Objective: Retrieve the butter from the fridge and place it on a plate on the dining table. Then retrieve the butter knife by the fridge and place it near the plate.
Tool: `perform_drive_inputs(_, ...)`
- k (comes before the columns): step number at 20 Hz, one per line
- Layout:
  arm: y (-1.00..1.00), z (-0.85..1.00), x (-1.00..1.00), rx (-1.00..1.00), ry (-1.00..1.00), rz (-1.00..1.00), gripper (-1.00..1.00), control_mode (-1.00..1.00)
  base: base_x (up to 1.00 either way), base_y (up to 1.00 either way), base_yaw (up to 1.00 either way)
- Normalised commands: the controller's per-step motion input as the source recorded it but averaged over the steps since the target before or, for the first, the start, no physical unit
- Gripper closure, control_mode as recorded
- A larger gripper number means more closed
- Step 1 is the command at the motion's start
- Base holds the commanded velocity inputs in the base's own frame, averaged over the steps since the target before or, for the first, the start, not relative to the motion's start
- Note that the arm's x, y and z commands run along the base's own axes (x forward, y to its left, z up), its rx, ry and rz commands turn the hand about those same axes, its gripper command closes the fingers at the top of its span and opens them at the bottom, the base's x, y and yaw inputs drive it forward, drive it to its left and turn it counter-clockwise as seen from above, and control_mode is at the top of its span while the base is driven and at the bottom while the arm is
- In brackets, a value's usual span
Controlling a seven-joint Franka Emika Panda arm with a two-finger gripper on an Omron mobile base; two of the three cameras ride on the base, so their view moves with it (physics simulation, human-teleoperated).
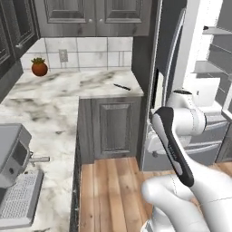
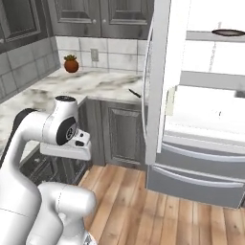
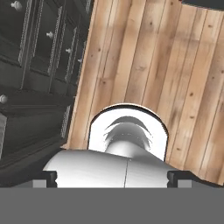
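Kitchen corner seen from my base: my white arm is folded low over the wooden floor (image 3: 144, 65), hand pointing down, and my gripper (image 3: 113, 178) stands released, its 2 fingers spread wide with nothing between them.

Ahead on my right stands the fridge (image 2: 201, 95), its upper door (image 2: 160, 72) swung open so the white shelves show. I can't make out the butter on those shelves; a pale strip on the inner edge of the open door might be it, but the view is too washed out to say. One dark flat dish (image 2: 228, 32) sits on an upper shelf.

Left of the fridge, the butter knife (image 1: 122, 87) lies flat on the marble counter (image 1: 68, 86), near the counter's fridge end. A small plant in a red-orange pot (image 1: 39, 67) sits far back by the tiled wall, well apart from the knife. Closer in, a grey coffee machine (image 1: 16, 181) stands on the near stretch of counter.

Risks, as I judge them: reaching for the shelves, my elbow could clip the open door or its long handle, since the arm sits close beside it. With the butter unlocated, I may grope at the wrong shelf.
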Motion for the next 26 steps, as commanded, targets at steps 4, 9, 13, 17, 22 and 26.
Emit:
perform_drive_inputs(4, 0.0, 0.0, 0.0, 0.0, 0.0, 0.0, -1.0, 1.0, 0.57, 0.66, -0.12)
perform_drive_inputs(9, 0.0, 0.0, 0.0, 0.0, 0.0, 0.0, -1.0, 1.0, 0.84, 0.1, -0.1)
perform_drive_inputs(13, 0.0, 0.0, 0.0, 0.0, 0.0, 0.0, -1.0, 1.0, 0.7, 0.2, -0.23)
perform_drive_inputs(17, 0.0, 0.0, 0.0, 0.0, 0.0, 0.0, -1.0, 1.0, 0.21, 0.45, -0.18)
perform_drive_inputs(22, 0.0, 0.0, 0.0, 0.0, 0.0, 0.0, -1.0, 1.0, 0.63, 0.4, -0.23)
perform_drive_inputs(26, 0.0, 0.0, 0.0, 0.0, 0.0, 0.0, -1.0, 1.0, 0.8, 0.05, -0.16)
